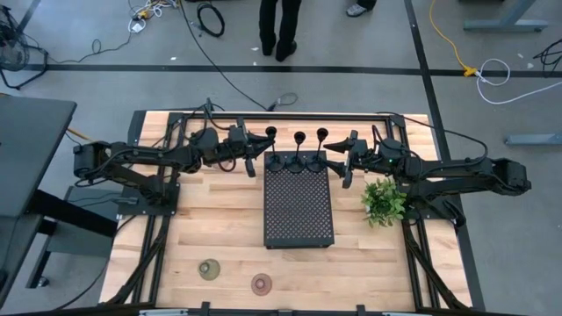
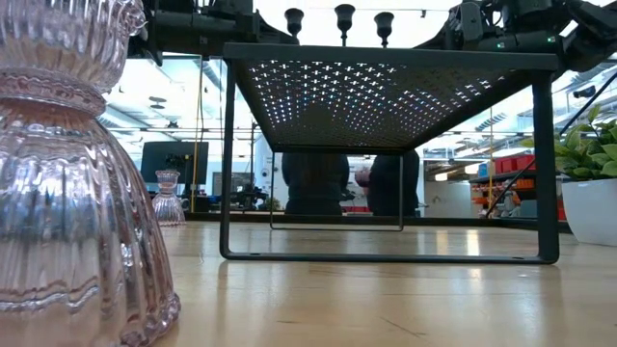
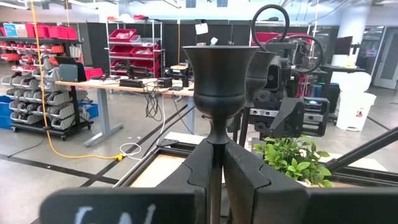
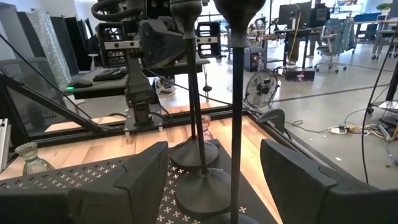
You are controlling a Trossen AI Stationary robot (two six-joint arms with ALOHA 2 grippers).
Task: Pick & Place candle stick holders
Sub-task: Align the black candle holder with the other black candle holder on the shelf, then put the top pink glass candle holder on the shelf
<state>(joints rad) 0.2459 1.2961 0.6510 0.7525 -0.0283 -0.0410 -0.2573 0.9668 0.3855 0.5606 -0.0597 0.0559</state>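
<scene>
Three slim black candle stick holders (image 1: 297,163) stand in a row at the far end of the black perforated tray (image 1: 299,219). My left gripper (image 1: 260,163) is shut on the left one (image 3: 221,74), coming from the table's left. My right gripper (image 4: 230,186) stands open, a finger on either side of the right holder's stem (image 4: 236,112), touching nothing. An olive translucent holder (image 1: 209,269) and a pinkish one (image 1: 262,283) rest on their bases near the table's front edge. Another pinkish one (image 2: 168,198) stands farther back. My left gripper pinches the left holder's thin stem (image 3: 216,155), just under the cup, between its two fingers (image 3: 245,177). The fingers come level from the table's left and lie across the stem. The holder stands upright, its round base (image 4: 194,154) on the tray's far end.
A small green plant in a white pot (image 1: 384,202) stands right of the tray, under my right arm. The tray stands on legs above the wooden table (image 1: 219,228). Bare wood lies on both sides of the tray. A person stands beyond the far edge (image 1: 279,31).
</scene>
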